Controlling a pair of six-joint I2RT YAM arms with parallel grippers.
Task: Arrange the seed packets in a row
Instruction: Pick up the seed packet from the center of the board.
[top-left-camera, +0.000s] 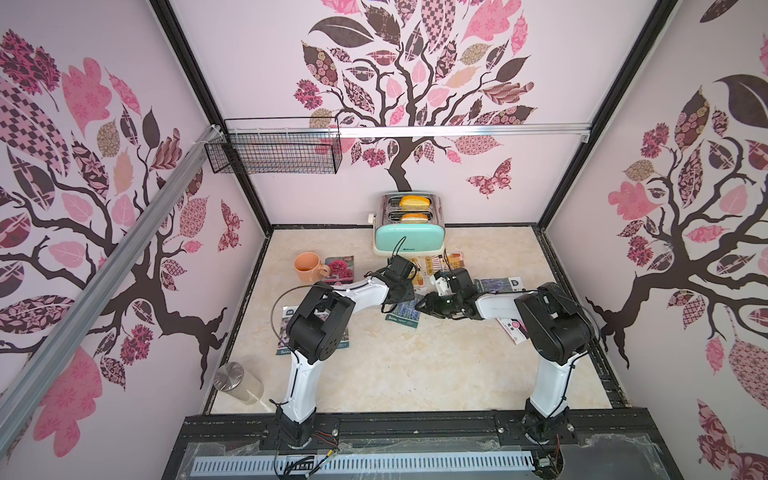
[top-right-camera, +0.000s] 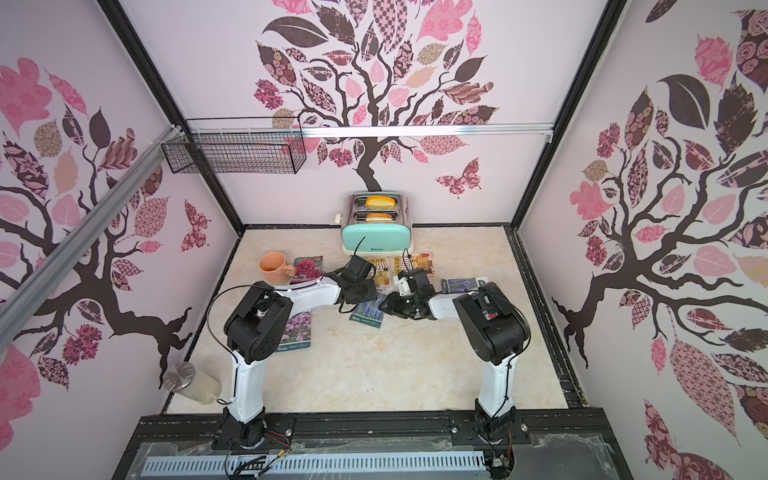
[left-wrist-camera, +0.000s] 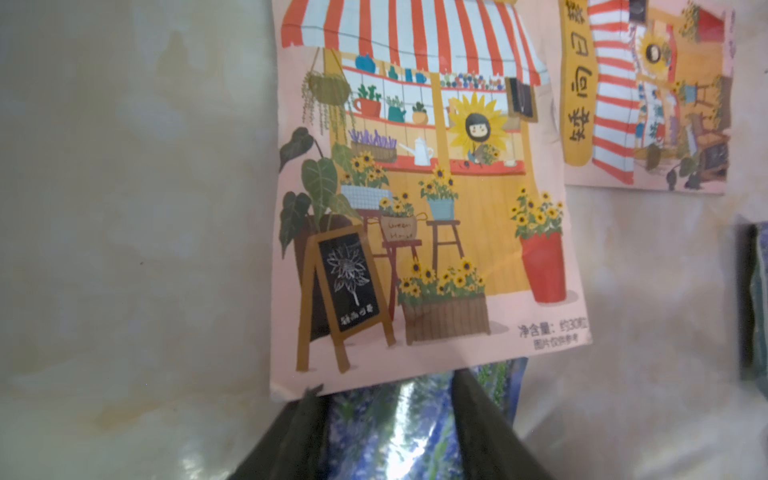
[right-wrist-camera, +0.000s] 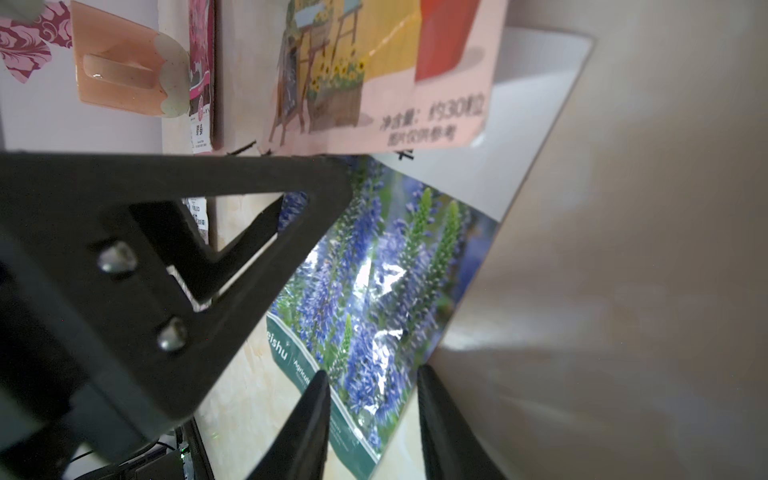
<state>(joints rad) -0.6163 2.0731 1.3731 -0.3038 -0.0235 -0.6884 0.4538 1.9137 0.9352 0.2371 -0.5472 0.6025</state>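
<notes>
Pink-flower packet (top-right-camera: 298, 328) half under left arm (top-right-camera: 257, 320); white-backed packet (top-left-camera: 510, 330) under right arm (top-left-camera: 552, 324).

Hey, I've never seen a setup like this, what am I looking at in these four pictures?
Two robot arms, each ending in a two-fingered gripper, stand at a table. Two pictures look down from above; the other two come from a camera on each wrist. On the table lie flat seed packets, plus a toaster, a mug and a jar. The left gripper and the right gripper are both at a lavender packet, jaws apart; it lies partly under a shopfront packet. Nothing looks gripped yet.
</notes>
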